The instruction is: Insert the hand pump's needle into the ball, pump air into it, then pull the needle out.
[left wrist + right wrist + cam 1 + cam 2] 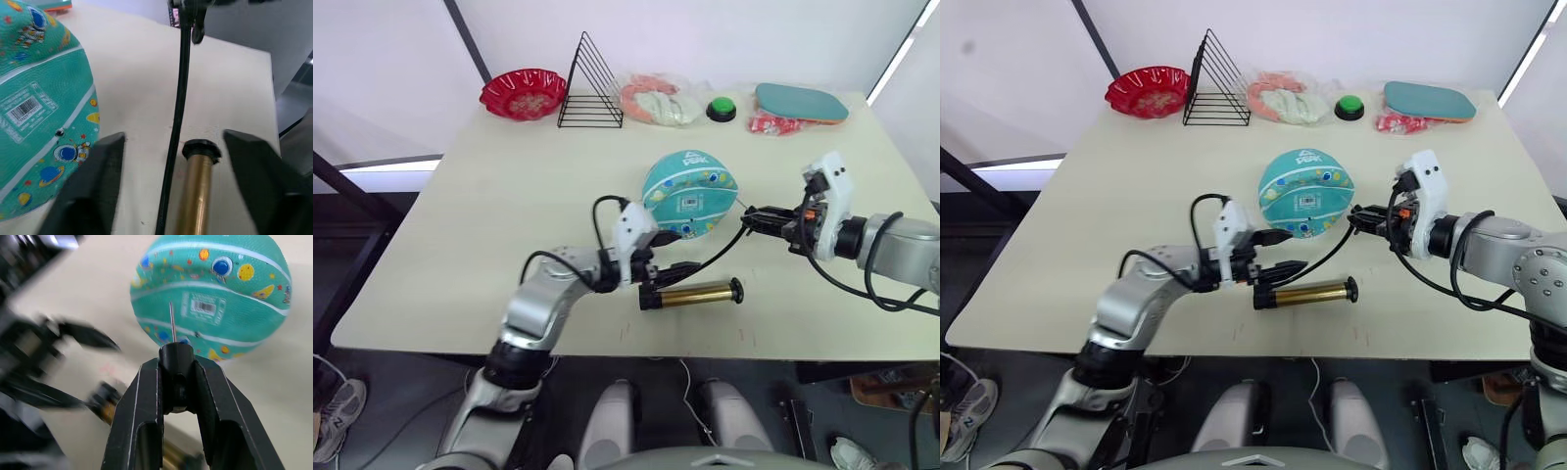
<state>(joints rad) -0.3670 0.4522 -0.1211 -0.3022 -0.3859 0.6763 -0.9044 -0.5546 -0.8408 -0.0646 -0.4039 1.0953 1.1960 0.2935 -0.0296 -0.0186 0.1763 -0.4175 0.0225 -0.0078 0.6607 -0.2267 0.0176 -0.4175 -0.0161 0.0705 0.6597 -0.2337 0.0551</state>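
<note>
Between the right gripper's [177,382] clamped black fingers sits the needle's fitting, the needle [171,322] a thin bare pin aimed at the ball [215,289] but apart from it. Best to line it with the small dark valve dot (near the barcode label) and push straight. Left gripper [171,161] gapes wide over the hand pump [693,293], a smooth gold cylinder lying on the table [460,215] before the pebbled teal ball.
</note>
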